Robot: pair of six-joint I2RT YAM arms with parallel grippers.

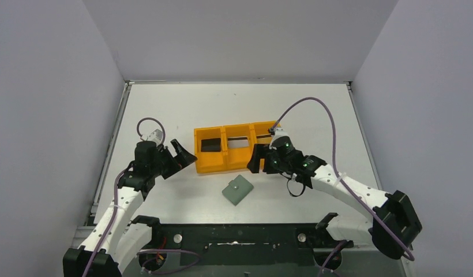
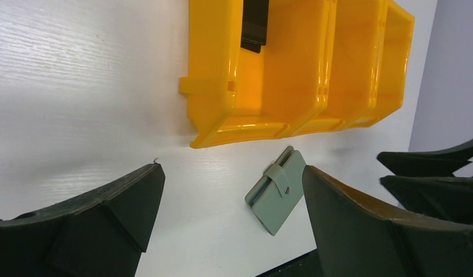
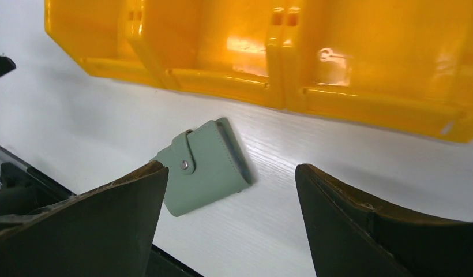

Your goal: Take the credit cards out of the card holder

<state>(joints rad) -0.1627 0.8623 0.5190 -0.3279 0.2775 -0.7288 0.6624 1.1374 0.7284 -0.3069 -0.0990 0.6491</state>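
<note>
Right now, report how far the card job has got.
Not done yet, it seems; a black card lies in the orange tray's left compartment, a pale card in the middle. In hand: nothing; left hand and right hand are open, empty. Left: the card holder lies closed; whether any cards are inside is hidden.

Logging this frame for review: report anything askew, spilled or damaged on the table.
Only the card holder stands out: it lies closed, tab snapped, turned diagonally to the front wall of the orange tray and apart from it. Nothing looks spilled or damaged.
</note>
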